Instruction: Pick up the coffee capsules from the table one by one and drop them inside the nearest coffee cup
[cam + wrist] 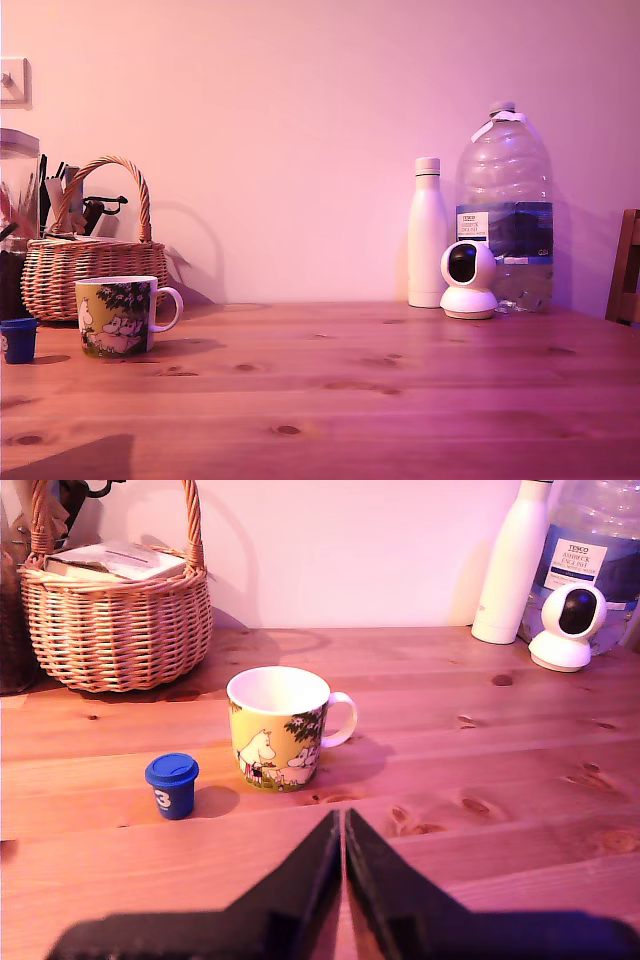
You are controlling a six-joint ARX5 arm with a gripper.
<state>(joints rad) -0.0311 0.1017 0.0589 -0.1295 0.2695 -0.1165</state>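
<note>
A dark-blue coffee capsule (172, 785) stands on the wooden table (480, 770), marked with a white 3; it also shows at the exterior view's left edge as the capsule (18, 340). Close beside it is the coffee cup (282, 728), a mug with a yellow-green cartoon picture, white inside and handle, seen too in the exterior view as the cup (120, 315). The cup looks empty in the wrist view. My gripper (343, 825) is shut, its black fingers meeting with nothing between them, short of the cup and capsule. The arm does not show in the exterior view, only a shadow.
A wicker basket (85, 262) with papers stands behind the cup. At the back on the exterior view's right are a white bottle (428, 235), a large water jug (505, 210) and a small white camera (468, 280). A chair edge (626, 270) shows far right.
</note>
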